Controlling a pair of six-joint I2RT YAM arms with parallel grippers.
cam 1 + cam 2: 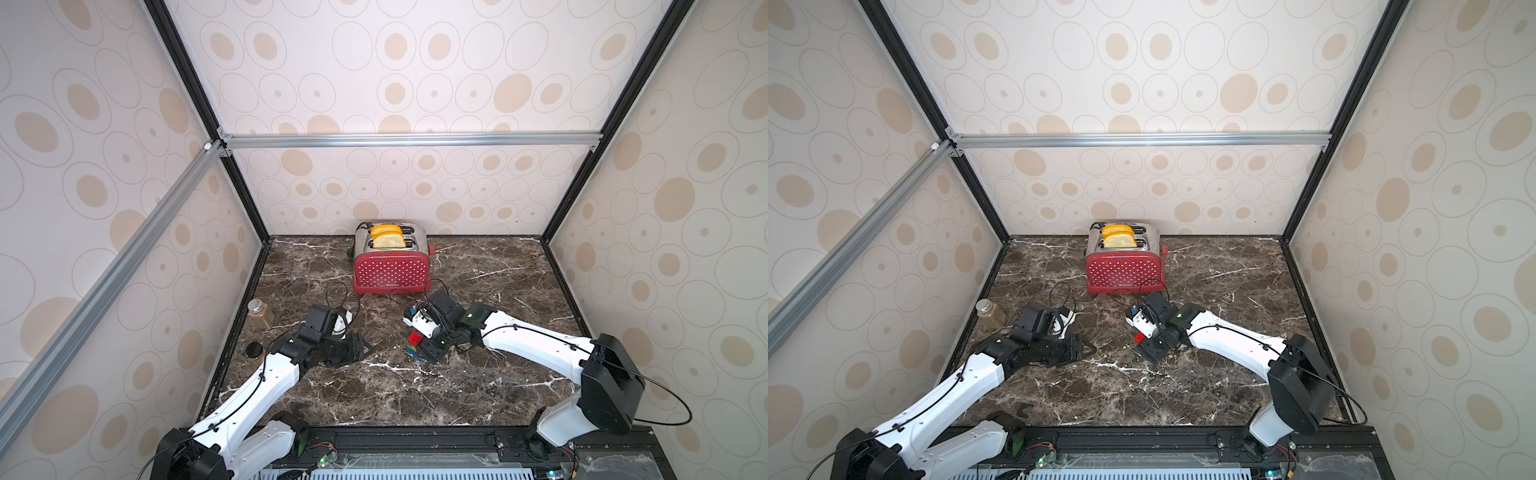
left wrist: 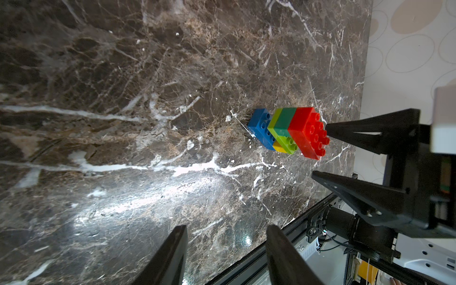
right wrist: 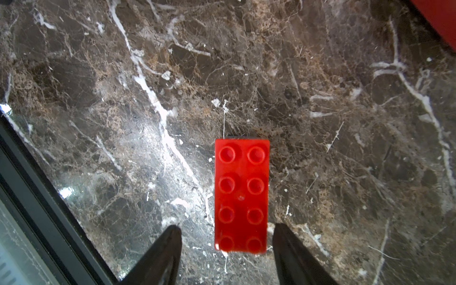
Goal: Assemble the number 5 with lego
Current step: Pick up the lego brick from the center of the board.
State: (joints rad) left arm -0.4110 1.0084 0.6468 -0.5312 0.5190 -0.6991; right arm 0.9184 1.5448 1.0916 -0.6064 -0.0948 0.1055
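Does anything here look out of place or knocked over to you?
Nothing spilled or broken. The lego stack stands upright on the marble table. The one oddity: a small jar sits on the tabletop near its left edge, by the wall, beside a dark disc I can't identify.

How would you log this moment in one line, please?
five-brick stepped lego stack: upright on marble table | right gripper: open, over red top brick | left gripper: open, empty
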